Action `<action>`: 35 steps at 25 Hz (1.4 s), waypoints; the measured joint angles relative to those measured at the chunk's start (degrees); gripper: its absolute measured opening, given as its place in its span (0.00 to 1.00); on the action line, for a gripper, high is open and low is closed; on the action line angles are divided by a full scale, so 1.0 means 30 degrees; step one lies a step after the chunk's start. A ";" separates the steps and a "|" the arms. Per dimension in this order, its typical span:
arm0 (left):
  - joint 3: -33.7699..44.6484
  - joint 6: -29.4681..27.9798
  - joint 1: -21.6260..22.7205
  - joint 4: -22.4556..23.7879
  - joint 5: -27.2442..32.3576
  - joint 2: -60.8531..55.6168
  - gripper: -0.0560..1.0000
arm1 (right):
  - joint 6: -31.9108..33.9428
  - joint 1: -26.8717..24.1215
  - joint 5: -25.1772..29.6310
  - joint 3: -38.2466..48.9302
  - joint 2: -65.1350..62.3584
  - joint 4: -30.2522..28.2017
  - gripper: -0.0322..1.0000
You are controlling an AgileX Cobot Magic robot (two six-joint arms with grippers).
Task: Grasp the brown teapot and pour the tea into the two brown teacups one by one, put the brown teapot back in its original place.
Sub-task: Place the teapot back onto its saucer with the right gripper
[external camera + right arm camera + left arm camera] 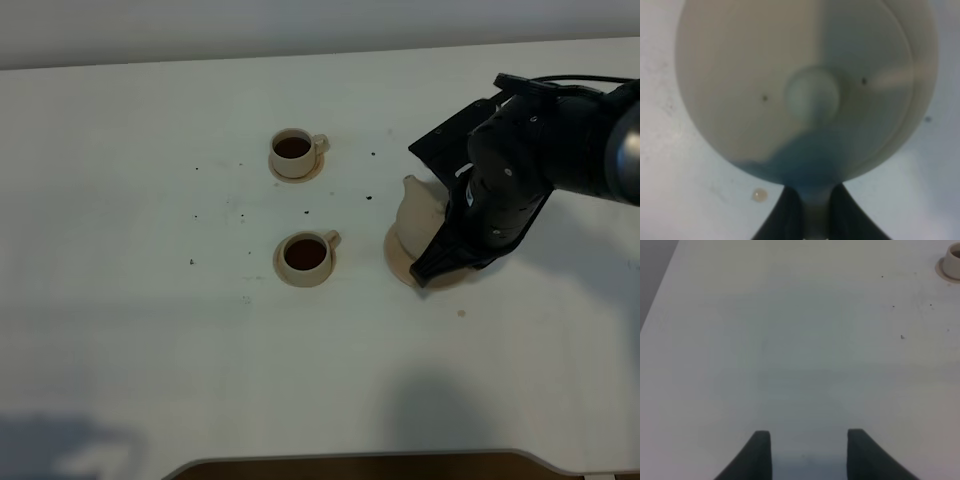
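Observation:
The brown teapot (417,214) is upright on or just above the round tan saucer disc (398,260), right of the cups; I cannot tell if it touches. My right gripper (447,250) is shut on its loop handle. In the right wrist view the lid and knob (812,95) fill the frame, and the gripper (812,217) clamps the handle between both fingers. Two brown teacups on small saucers hold dark tea, the far one (293,151) and the near one (305,256). My left gripper (807,455) is open and empty over bare table.
Dark specks and small drops dot the white table (150,330) around the cups, and one pale drop (759,195) lies beside the teapot. One cup's edge (952,262) shows at a corner of the left wrist view. The table's front edge runs along the bottom.

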 joint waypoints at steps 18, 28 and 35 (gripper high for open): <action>0.0000 0.0019 0.0000 0.0000 0.0000 0.0000 0.40 | 0.0000 0.0060 -0.0801 0.0000 0.1040 0.0355 0.15; 0.0000 0.0019 0.0000 0.0000 0.0000 0.0000 0.40 | 0.0017 0.0060 -0.0677 0.0000 0.1040 0.0763 0.16; 0.0000 0.0002 0.0000 0.0000 0.0000 0.0000 0.40 | 0.0309 0.0060 -0.0484 0.0000 0.1040 0.0761 0.23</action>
